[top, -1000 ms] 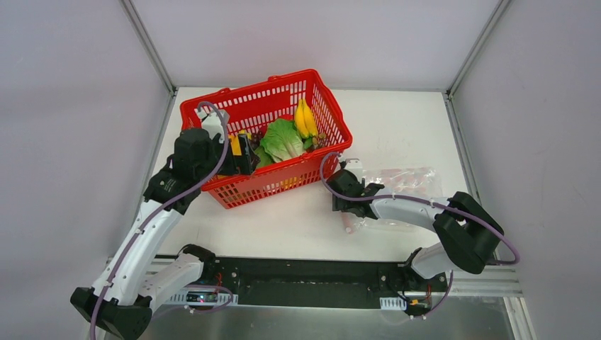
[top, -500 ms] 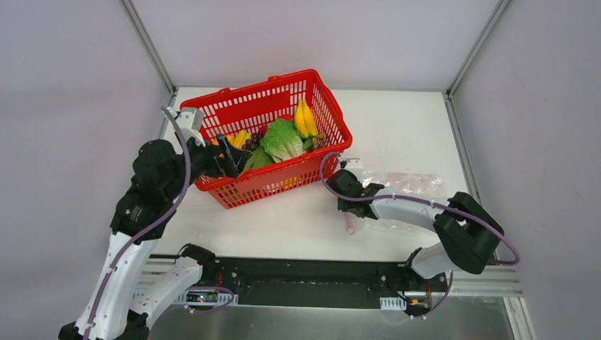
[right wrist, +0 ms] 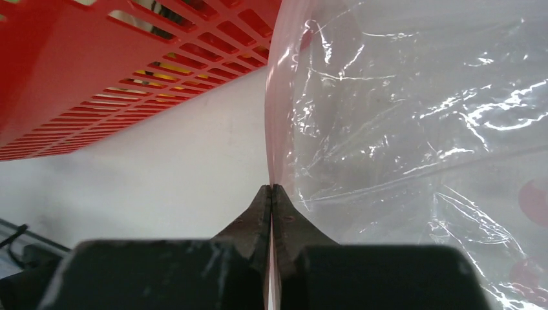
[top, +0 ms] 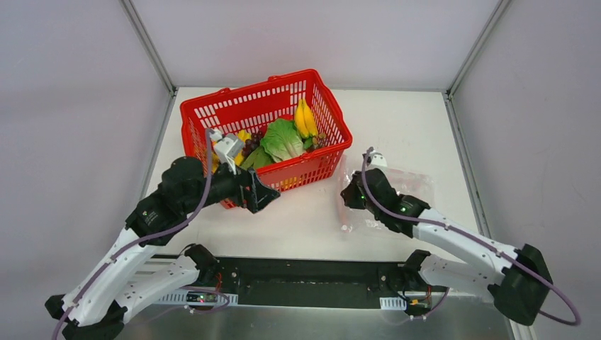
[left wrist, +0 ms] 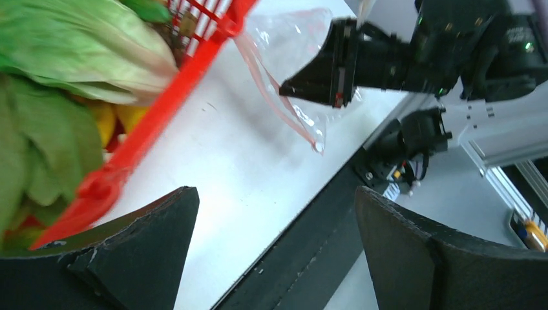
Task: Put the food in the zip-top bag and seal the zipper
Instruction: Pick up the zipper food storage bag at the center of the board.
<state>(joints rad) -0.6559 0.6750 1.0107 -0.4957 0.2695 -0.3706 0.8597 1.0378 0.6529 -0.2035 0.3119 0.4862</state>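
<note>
The zip-top bag (top: pixel 400 185) lies on the table to the right of the basket, clear and crinkly (right wrist: pixel 413 116). My right gripper (top: pixel 349 198) is shut on the zipper (right wrist: pixel 274 116), the pink strip along the bag's mouth, and holds that edge up off the table (left wrist: pixel 279 97). The food sits in the basket: green lettuce (top: pixel 282 139), yellow bananas (top: pixel 305 119) and purple grapes (top: pixel 249 142). My left gripper (top: pixel 266 197) hovers just in front of the basket's near wall, open and empty (left wrist: pixel 274 200). The lettuce (left wrist: pixel 71 45) fills the left wrist view's upper left.
The red mesh basket (top: pixel 234 106) stands at the table's back left, its near wall (right wrist: pixel 97 64) close to the bag's mouth. The black mounting rail (top: pixel 305 280) runs along the table's near edge. Grey walls enclose the table on three sides.
My left gripper came out of the basket empty and swung toward the near right. My right gripper closed on the bag's pink strip and lifted that edge.
</note>
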